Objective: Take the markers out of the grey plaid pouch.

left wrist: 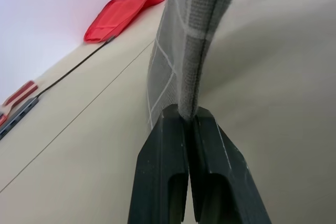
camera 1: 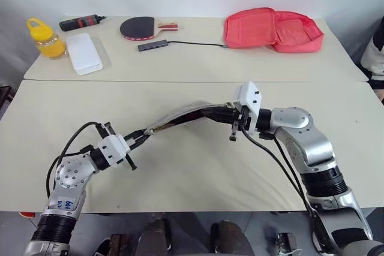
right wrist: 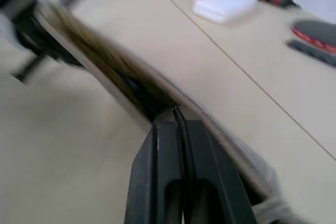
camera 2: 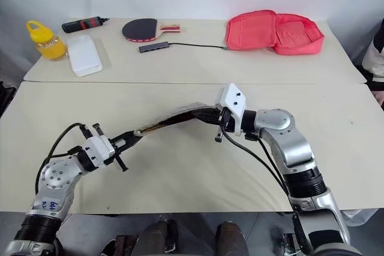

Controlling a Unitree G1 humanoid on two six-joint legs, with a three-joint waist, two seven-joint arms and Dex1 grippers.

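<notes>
**Above the near worktop, a pouch arched between two arms**

Over the near worktop the grey plaid pouch hangs clear of the surface, arched between the two arms. The left gripper has its jaws clenched on one end of the pouch, the plaid fabric rising straight out from between them in the left wrist view. The right gripper has its jaws pressed together at the other end, inside the pouch's open mouth. That wrist view is smeared, so whether it pinches something inside cannot be settled.

Held this way, the pouch arches along its length, which probably serves to keep the mouth accessible and the brownish lining exposed along the lower edge. The markers are not to be made out; they are presumably inside the pouch, so the task looks to be at an early stage.

The far worktop carries things that play no part: a pink-red zip case lying open, a table tennis bat, a slim grey hub on a cable, a white box, a yellow bottle and a black-and-red gadget. All stand well apart from the pouch, leaving the near surface free for laying the markers down.
</notes>
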